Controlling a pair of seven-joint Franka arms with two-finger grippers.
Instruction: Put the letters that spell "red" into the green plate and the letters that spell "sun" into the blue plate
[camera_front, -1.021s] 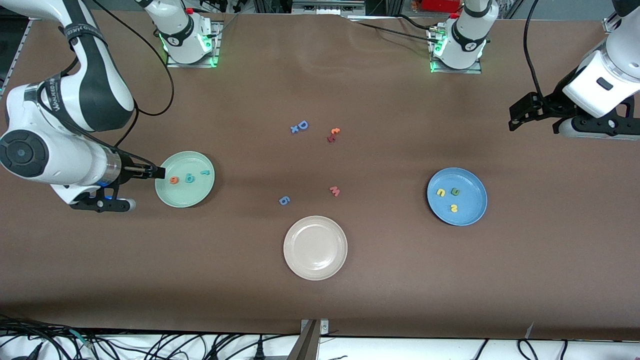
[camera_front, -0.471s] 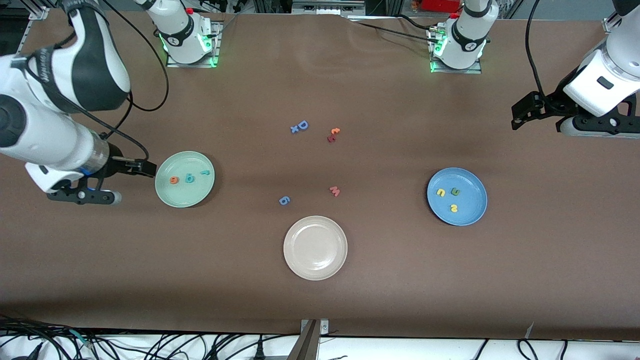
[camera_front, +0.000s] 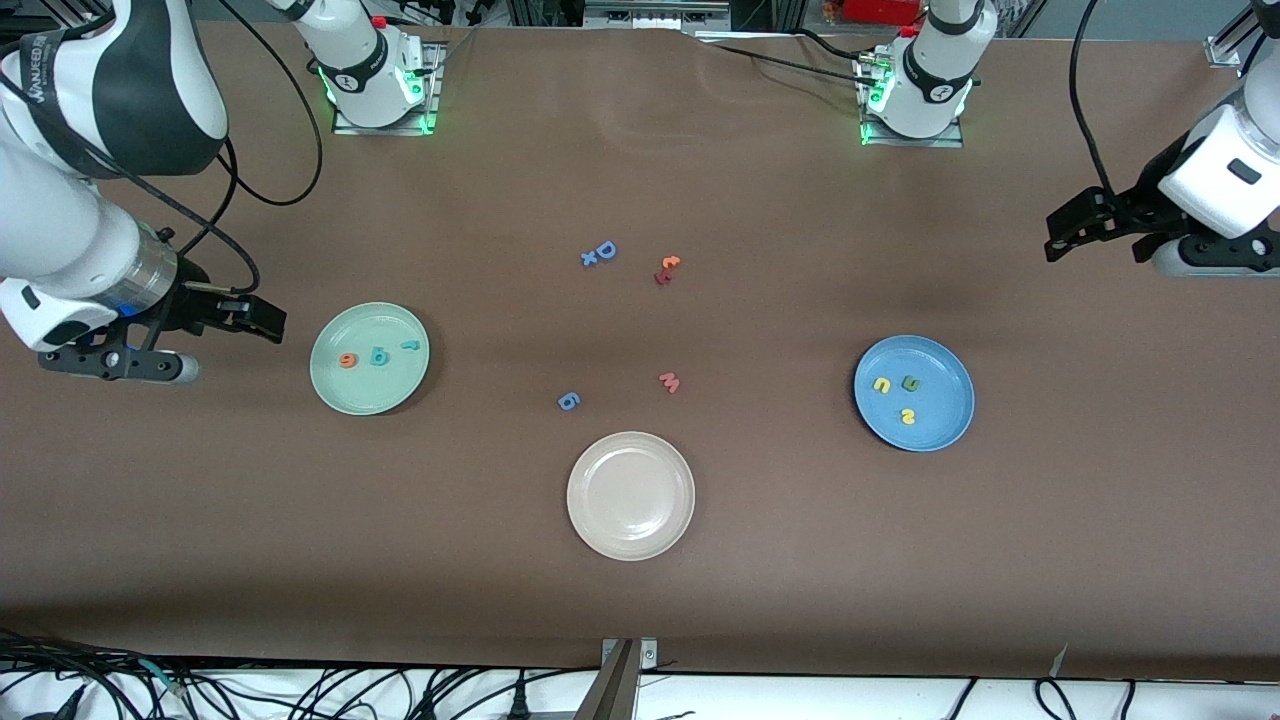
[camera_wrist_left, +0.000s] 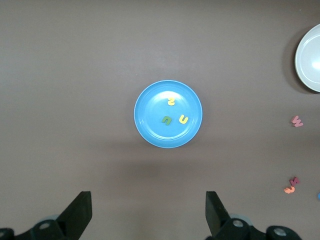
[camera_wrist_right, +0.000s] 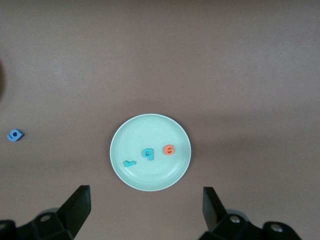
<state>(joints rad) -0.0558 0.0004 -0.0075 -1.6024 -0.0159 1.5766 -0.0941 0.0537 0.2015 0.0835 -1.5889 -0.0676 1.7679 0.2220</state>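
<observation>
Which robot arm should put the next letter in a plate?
Neither: the mint-green plate holds three letters, the blue plate three. Right gripper and left gripper hang open and empty, off the plates.

Right gripper (camera_front: 262, 318) hung above the table at the right arm's end, fingers spread, empty | Left gripper (camera_front: 1062, 232) hung above the left arm's end, apparently level, fingers (camera_wrist_left: 78, 216) wide, empty
</observation>
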